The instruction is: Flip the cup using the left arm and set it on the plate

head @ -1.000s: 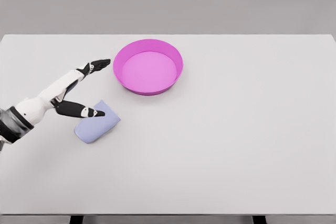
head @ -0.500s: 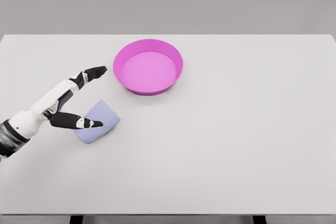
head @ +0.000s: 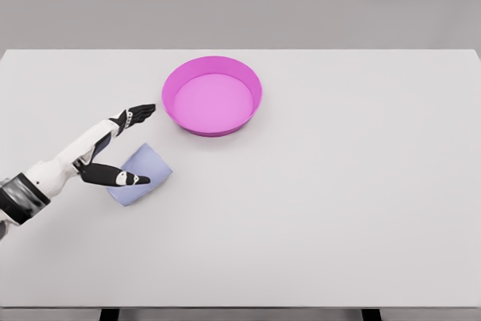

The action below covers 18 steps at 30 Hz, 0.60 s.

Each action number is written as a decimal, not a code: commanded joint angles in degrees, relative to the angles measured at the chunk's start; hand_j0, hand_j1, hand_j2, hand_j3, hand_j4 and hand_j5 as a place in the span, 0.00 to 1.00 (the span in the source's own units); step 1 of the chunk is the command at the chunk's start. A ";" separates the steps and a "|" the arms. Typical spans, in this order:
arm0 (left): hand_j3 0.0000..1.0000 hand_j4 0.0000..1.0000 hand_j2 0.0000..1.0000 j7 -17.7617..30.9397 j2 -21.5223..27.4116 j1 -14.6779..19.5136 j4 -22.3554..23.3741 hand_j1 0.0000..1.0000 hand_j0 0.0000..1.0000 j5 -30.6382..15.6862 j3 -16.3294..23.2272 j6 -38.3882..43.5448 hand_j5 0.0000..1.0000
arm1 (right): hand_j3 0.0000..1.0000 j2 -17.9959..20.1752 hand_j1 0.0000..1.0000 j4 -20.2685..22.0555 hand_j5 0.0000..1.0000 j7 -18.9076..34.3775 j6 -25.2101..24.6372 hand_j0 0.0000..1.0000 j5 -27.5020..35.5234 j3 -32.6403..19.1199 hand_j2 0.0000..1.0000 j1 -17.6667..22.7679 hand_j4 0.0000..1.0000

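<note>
Sideways cup [head: 139,174], axis diagonal.

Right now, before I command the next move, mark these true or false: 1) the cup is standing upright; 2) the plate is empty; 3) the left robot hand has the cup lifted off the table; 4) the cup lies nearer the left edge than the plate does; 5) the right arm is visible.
1) False. The pale blue cup lies on its side on the table.
2) True. Nothing sits in the pink plate.
3) False. The left robot hand is spread open beside the cup, thumb over it, and the cup rests on the table.
4) True. The cup lies left of and in front of the plate.
5) False. Only the left arm shows.
</note>
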<state>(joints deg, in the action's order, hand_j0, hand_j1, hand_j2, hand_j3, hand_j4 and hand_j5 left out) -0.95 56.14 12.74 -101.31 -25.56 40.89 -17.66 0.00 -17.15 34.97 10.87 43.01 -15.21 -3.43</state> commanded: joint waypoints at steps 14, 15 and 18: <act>1.00 1.00 1.00 -0.28 -2.88 0.09 -0.02 1.00 1.00 -0.01 -0.20 5.18 1.00 | 1.00 0.00 1.00 0.01 1.00 0.03 0.03 1.00 -0.03 0.00 1.00 0.00 1.00; 1.00 1.00 1.00 -0.19 -2.88 0.09 -0.02 1.00 1.00 -0.01 -0.20 6.15 1.00 | 1.00 0.00 1.00 0.01 1.00 0.03 0.03 1.00 -0.03 0.00 1.00 0.00 1.00; 1.00 1.00 1.00 -0.01 -2.88 0.00 -0.02 1.00 1.00 1.22 -0.11 7.47 1.00 | 1.00 0.00 1.00 0.01 1.00 0.03 0.03 1.00 -0.03 0.00 1.00 0.00 1.00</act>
<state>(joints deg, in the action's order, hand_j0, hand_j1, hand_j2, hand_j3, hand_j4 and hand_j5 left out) -1.02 53.21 12.74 -101.31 -24.87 40.79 -11.34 0.00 -17.15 34.97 10.87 43.01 -15.21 -3.43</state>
